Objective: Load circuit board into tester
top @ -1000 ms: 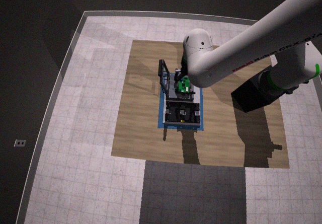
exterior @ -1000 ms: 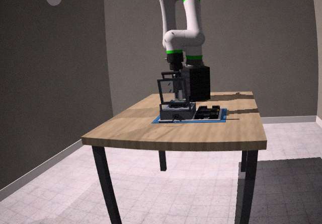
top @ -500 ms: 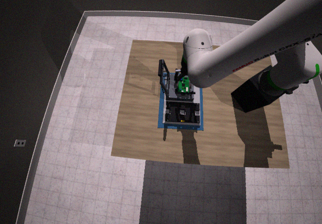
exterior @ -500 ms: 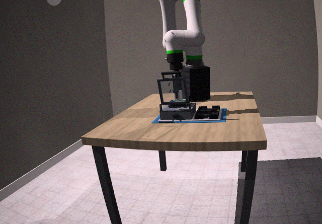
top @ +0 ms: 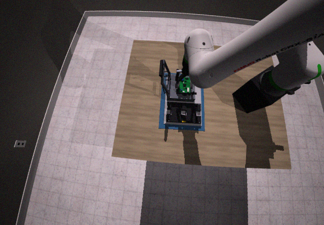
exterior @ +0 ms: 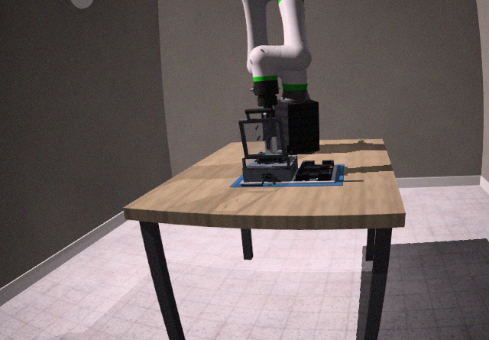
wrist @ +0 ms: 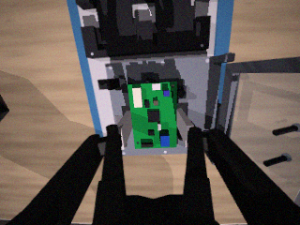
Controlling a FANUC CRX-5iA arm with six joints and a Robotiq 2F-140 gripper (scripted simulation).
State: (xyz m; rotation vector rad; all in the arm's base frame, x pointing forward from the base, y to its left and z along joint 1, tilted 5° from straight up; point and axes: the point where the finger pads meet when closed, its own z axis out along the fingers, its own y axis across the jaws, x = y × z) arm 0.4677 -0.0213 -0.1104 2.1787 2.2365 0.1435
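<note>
The green circuit board [top: 186, 86] [wrist: 154, 114] is face up between my fingers, low over the tester's plate [wrist: 197, 84]. Its white connector [wrist: 137, 97] is at the end toward the tray. My gripper [wrist: 154, 117] [exterior: 271, 147] is shut on the board's long edges and reaches down into the open tester [top: 183, 97] [exterior: 268, 170]. The lid [top: 164, 76] [exterior: 241, 139] [wrist: 225, 100] stands upright, swung open beside the gripper. The black tray [top: 183, 114] [exterior: 315, 170] [wrist: 145, 28] lies next to the tester, with no board in it. The pins are hidden under the board.
Tester and tray sit on a blue mat [top: 161, 113] [exterior: 284, 184] [wrist: 86, 80] on the wooden table [top: 141, 118] [exterior: 276, 205]. The arm's black base [top: 251, 97] [exterior: 302, 127] stands behind them. The lid's handle [exterior: 258, 111] is at its top edge.
</note>
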